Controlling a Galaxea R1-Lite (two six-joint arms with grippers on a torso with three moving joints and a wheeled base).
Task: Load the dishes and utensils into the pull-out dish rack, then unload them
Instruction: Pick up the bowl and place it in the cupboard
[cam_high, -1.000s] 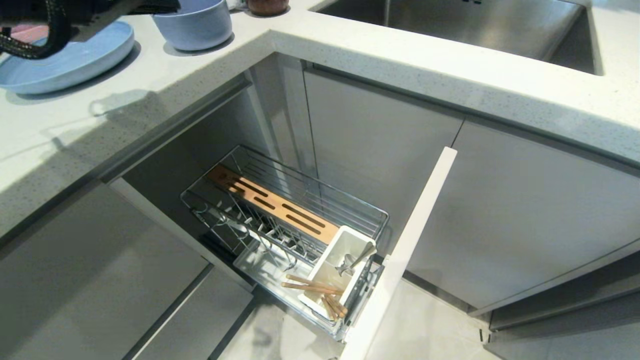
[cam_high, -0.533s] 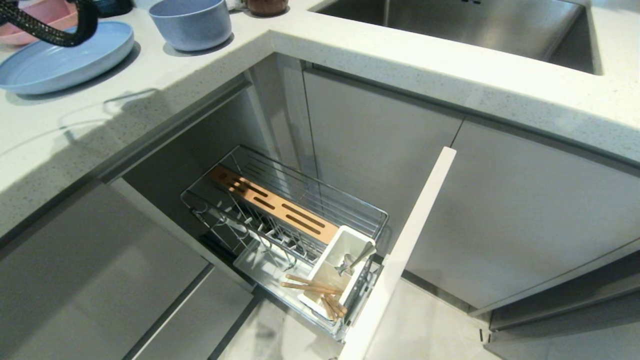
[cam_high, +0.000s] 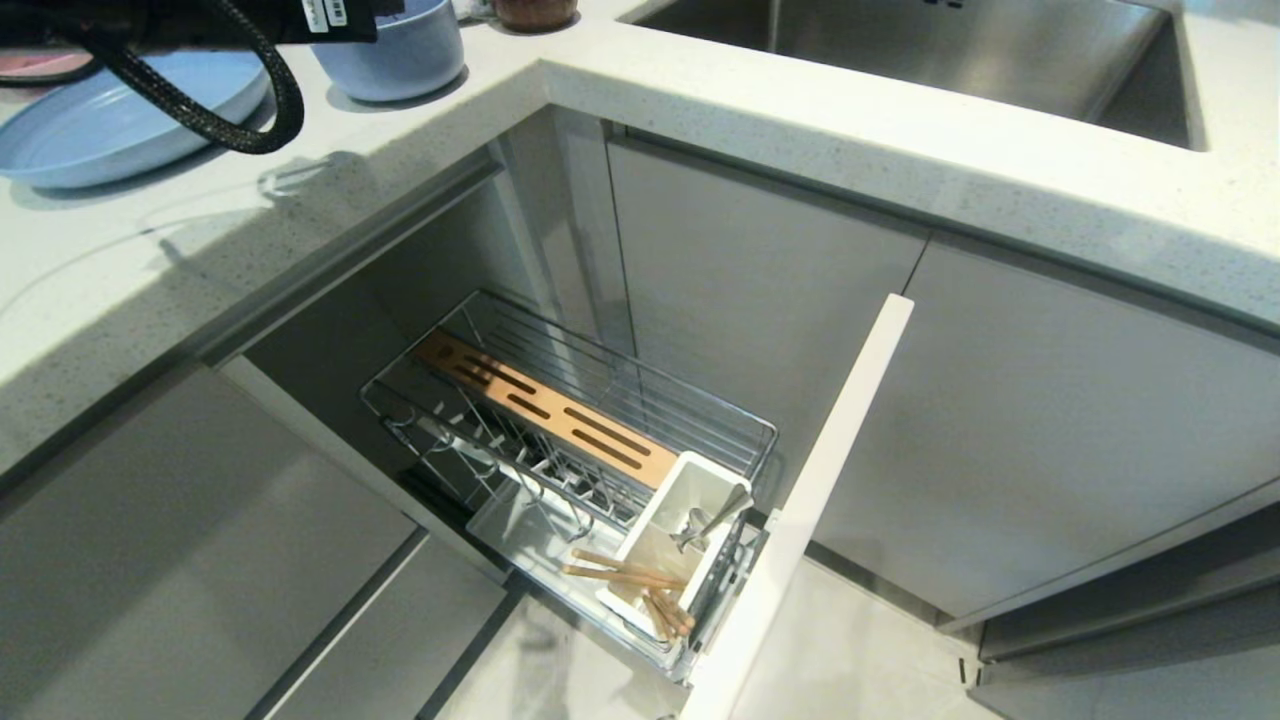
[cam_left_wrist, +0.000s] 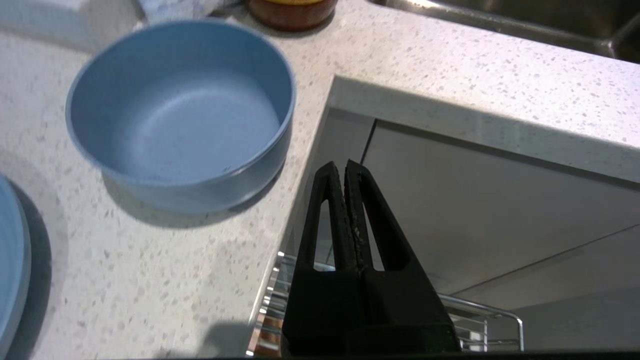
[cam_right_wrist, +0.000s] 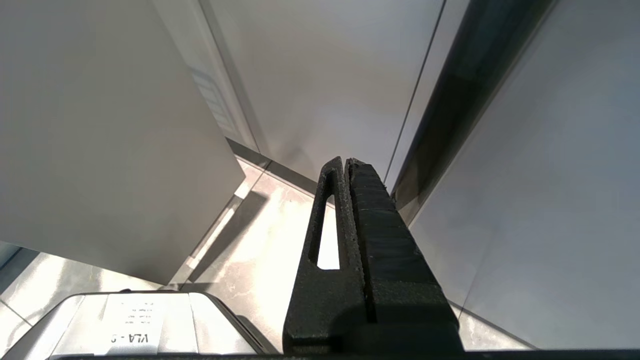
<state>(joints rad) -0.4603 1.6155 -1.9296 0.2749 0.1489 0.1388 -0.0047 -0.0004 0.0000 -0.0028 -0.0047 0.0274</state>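
The left gripper (cam_left_wrist: 345, 167), closed and empty, hangs beside the blue bowl (cam_left_wrist: 180, 115) on the tabletop (cam_left_wrist: 150, 280). It should open wide before taking the bowl's rim.

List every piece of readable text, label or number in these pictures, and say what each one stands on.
"VLA - 2": uncertain; it shows upside down on the white label on the robot's base; the smaller lines above it are too blurred to read.
White stickers on the left arm: print too small to read.
No other text.
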